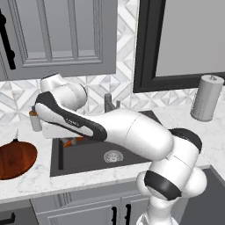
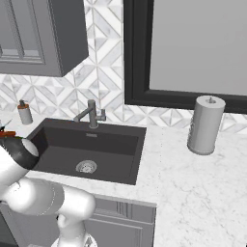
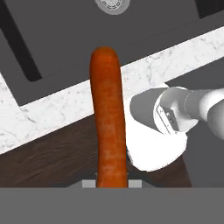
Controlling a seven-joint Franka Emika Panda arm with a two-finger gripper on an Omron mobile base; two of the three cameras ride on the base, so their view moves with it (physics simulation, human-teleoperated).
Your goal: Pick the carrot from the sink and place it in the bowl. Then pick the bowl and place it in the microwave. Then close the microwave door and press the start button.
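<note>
My gripper [image 3: 112,183] is shut on the carrot [image 3: 107,118], a long orange stick that runs up the middle of the hand view. Past its tip lie the dark sink [image 3: 78,30] and the drain [image 3: 113,4]. In the left base view a bit of the carrot [image 1: 69,142] peeks out under my forearm, at the left end of the sink [image 1: 132,163]. The hand itself is partly hidden behind the arm. The reddish-brown bowl [image 1: 15,160] rests on the counter left of the sink, apart from the carrot. The microwave is out of view.
A faucet [image 1: 107,103] stands behind the sink. A soap dispenser [image 1: 35,121] is at its back left and a paper towel roll [image 1: 206,97] at the back right. Grey cabinets [image 1: 57,35] hang above, beside a black-framed window [image 2: 193,53].
</note>
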